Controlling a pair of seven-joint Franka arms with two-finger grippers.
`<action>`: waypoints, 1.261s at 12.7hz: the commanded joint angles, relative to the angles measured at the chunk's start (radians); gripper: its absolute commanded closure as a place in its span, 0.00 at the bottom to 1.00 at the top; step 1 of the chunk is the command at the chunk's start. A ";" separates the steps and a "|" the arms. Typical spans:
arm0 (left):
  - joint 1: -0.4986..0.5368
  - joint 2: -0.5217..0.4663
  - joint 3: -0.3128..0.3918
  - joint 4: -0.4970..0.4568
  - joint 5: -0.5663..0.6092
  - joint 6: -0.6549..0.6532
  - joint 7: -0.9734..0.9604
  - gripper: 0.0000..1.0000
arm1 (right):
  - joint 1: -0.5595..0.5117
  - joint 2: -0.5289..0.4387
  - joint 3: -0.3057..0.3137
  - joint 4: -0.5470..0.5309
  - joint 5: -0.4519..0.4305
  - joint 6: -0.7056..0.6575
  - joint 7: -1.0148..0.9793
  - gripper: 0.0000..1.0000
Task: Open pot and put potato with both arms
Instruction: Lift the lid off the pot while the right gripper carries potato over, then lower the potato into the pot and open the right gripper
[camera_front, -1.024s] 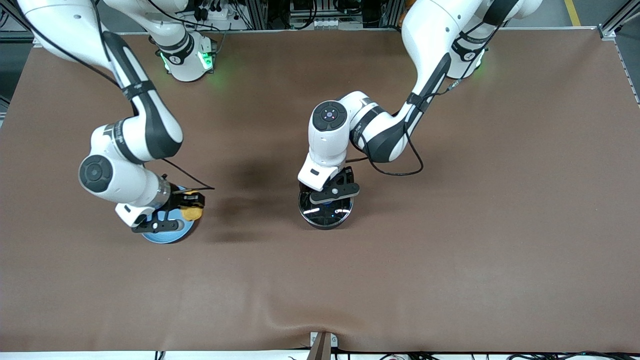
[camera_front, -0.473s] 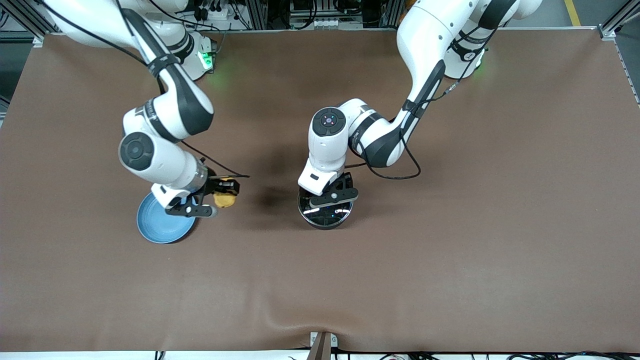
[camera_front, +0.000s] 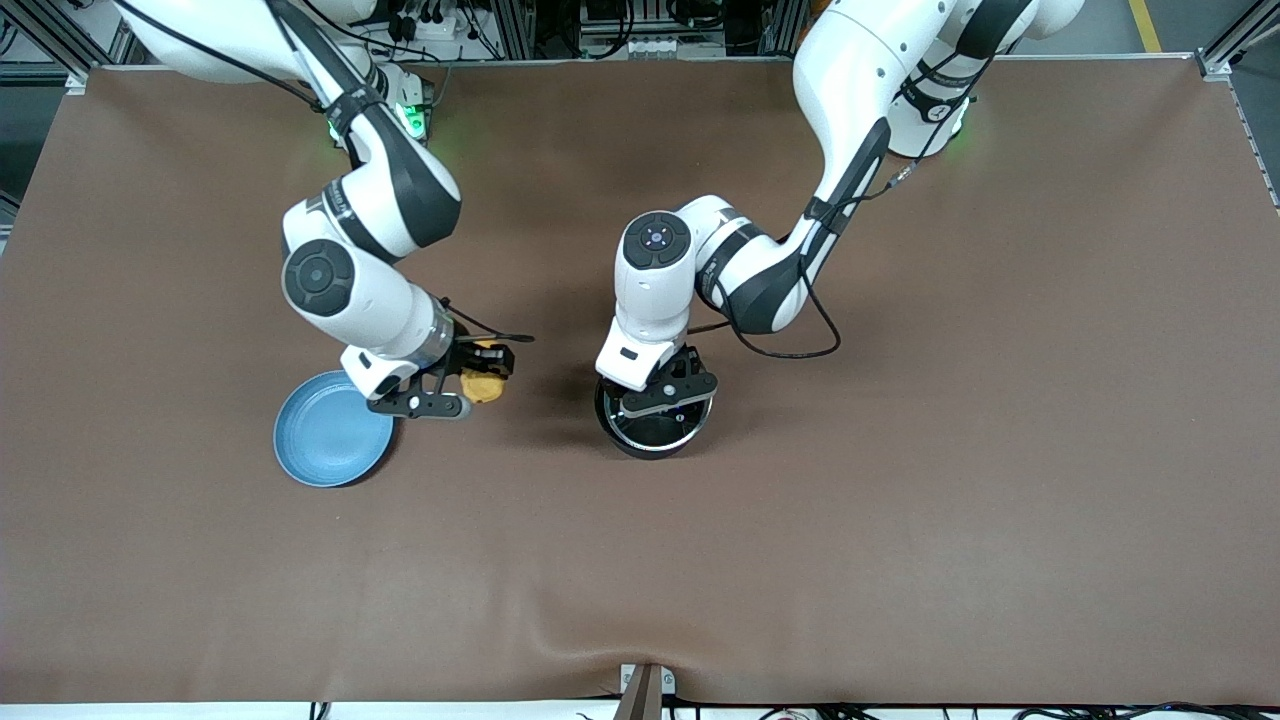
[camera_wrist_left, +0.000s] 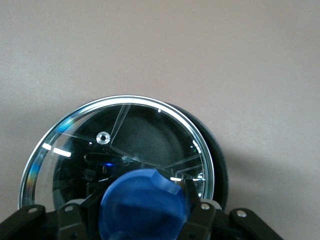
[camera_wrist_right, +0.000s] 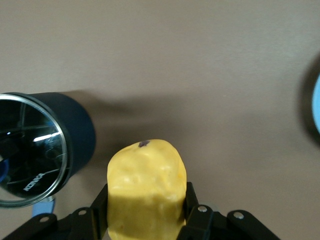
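Fingers of left gripper (camera_wrist_left: 145, 220) clamp lid knob (camera_wrist_left: 142, 205); right gripper (camera_wrist_right: 145, 220) grips potato (camera_wrist_right: 146, 187) (long axis along fingers).

Light-blue plate (camera_front: 325, 445) on brown table (camera_front: 900, 450), toward right arm's end.

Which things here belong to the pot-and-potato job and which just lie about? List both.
In the job:
- pot, mid-table
- its glass lid, blue knob clamped by the left gripper
- potato, held by the right gripper over the table between plate and pot

Lying about:
- light-blue plate, toward the right arm's end
- brown table cover
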 joint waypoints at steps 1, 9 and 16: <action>0.004 -0.092 0.006 0.000 0.015 -0.063 -0.022 1.00 | 0.049 -0.017 -0.001 0.020 0.014 0.005 0.060 0.89; 0.194 -0.389 -0.014 -0.232 -0.185 -0.104 0.243 1.00 | 0.245 0.124 -0.030 0.130 -0.039 0.186 0.252 0.92; 0.363 -0.618 -0.014 -0.733 -0.220 0.141 0.569 1.00 | 0.515 0.365 -0.240 0.361 -0.250 0.267 0.315 0.95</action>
